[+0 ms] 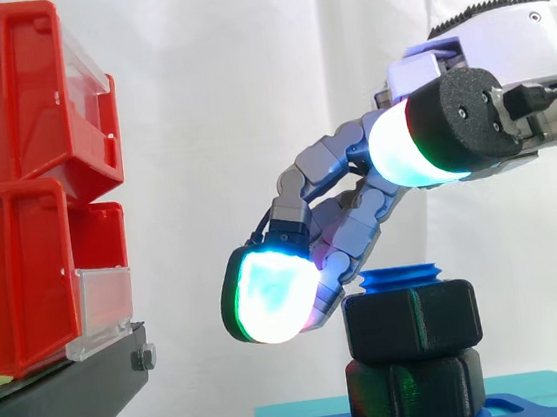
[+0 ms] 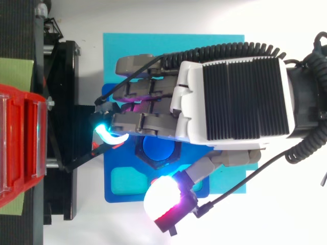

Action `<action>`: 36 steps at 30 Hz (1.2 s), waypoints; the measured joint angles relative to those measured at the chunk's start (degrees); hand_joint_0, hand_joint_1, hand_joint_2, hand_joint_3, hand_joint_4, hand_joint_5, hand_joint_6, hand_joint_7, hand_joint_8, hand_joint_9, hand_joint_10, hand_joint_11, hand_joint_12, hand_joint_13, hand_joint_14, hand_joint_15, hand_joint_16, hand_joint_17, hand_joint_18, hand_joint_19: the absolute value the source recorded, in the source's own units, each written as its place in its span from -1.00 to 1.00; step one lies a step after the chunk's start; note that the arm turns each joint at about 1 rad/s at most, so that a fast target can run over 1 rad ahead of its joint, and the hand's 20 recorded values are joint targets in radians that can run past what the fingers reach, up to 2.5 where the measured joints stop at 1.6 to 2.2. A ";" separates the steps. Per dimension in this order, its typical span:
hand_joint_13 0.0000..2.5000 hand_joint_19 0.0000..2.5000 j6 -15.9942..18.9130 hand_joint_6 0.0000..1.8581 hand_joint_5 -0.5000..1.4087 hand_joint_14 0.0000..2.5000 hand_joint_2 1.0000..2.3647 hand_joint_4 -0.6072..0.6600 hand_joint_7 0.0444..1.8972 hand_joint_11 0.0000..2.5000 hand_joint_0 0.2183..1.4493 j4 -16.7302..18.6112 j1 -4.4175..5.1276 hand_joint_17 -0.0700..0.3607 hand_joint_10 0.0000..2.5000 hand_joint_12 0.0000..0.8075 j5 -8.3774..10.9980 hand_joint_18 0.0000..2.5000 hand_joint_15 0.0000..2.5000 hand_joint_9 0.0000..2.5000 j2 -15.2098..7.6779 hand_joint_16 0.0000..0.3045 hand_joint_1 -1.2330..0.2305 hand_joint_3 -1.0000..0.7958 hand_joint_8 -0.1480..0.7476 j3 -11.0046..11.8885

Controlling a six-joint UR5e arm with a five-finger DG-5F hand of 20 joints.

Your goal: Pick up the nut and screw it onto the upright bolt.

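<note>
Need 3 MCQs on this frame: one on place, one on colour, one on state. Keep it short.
1. Where is the upper black nut?
A) in a red bin
B) on the bolt
C) on the stand

2. What colour is the bolt?
A) blue
B) red
C) white

3. How is the hand?
A) shut on the nut
B) open above the nut
C) shut, holding nothing

Key:
1 B: the nut sits around the bolt, whose tip sticks out above it.
2 A: that tip is blue.
3 B: the fingers reach out over the nut, not curled round it.
</note>
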 measured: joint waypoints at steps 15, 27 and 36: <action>-0.51 -0.96 -0.24 -0.46 -0.58 -1.00 -1.00 0.33 -0.12 -1.00 -0.54 -1.70 0.17 -0.33 -1.00 -0.27 0.01 -0.72 -1.00 -0.40 0.00 -0.78 0.52 -0.44 -0.08 -0.05; -0.47 -0.94 -0.28 -0.46 -0.53 -1.00 -1.00 0.32 0.16 -1.00 -0.52 -2.16 0.04 -0.35 -1.00 -0.30 -0.08 -0.68 -1.00 -0.34 0.00 -0.80 0.47 -0.44 -0.07 -0.06; -0.43 -0.92 -0.33 -0.46 -0.51 -1.00 -1.00 0.23 0.31 -1.00 -0.50 -2.28 -0.51 -0.37 -1.00 -0.33 -0.25 -0.63 -1.00 -0.28 0.01 -0.81 0.43 -0.44 -0.06 -0.06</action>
